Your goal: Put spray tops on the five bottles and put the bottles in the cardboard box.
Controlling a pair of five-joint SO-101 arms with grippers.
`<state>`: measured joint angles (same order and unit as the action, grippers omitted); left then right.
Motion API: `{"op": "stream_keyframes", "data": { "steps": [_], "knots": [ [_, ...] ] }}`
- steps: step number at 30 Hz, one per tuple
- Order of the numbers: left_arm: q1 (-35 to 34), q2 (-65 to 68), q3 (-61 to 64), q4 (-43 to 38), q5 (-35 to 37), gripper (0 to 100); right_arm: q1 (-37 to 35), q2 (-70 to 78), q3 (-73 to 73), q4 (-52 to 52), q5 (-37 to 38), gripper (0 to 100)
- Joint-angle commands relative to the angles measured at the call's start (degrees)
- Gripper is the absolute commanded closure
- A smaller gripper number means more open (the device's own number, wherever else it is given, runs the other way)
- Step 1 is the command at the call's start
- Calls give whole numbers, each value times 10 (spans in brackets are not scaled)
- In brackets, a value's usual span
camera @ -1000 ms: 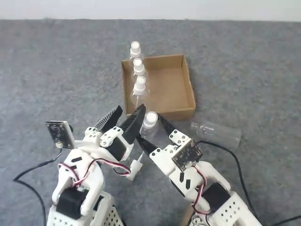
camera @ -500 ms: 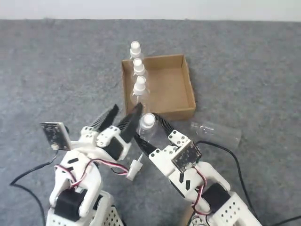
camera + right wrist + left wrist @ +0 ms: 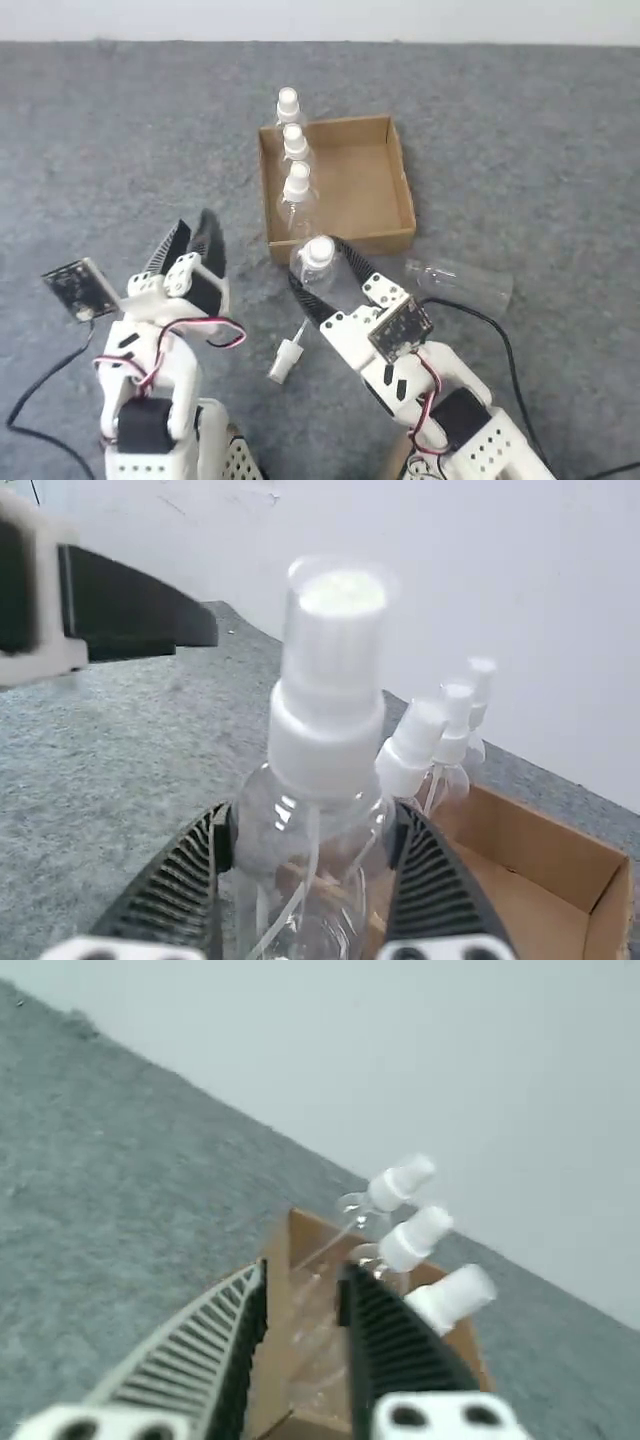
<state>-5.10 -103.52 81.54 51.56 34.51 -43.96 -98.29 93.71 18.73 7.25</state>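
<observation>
R jaws pinch the held bottle (image 3: 318, 255), a clear one w/ a white spray top on it. It stands upright, one black jaw on each side of its body. It is outside the cardboard box (image 3: 405, 190), just by the box's near wall. In the R wrist view the held bottle (image 3: 325, 730) sits tight btw the two jaws, w/ the cardboard box (image 3: 560, 850) behind it.

L jaws are off to the left, apart from the box, above the grey surface (image 3: 120, 130). They are spread a little & hold nothing.

3 more bottles w/ spray tops stand in a row by the box's left wall. The near bottle (image 3: 298, 185) & the middle bottle (image 3: 295, 142) are inside the box. The far bottle (image 3: 288, 102) is at the far left corner; can't tell if it is in or just outside.

The lying bottle (image 3: 460, 282) is on its side on the surface, right of the R jaws, near the box's near right corner. Its open neck points left.

The loose spray top (image 3: 285, 358), w/ a thin tube, lies on the surface btw the two arms, nearer than the held bottle.
</observation>
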Motion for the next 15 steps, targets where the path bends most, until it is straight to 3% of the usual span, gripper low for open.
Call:
{"op": "stream_keyframes", "data": {
  "steps": [1, 6, 15],
  "knots": [
    [-22, -10, 19, 1, -4, 989, 6, -17, -6, 1, 8, 992],
    [-56, -10, 65, -12, -1, 988, 23, -17, -13, 1, 7, 992],
    [-120, -10, 133, -122, -1, 988, 122, -11, -91, 22, 6, 992]
  ]
}}
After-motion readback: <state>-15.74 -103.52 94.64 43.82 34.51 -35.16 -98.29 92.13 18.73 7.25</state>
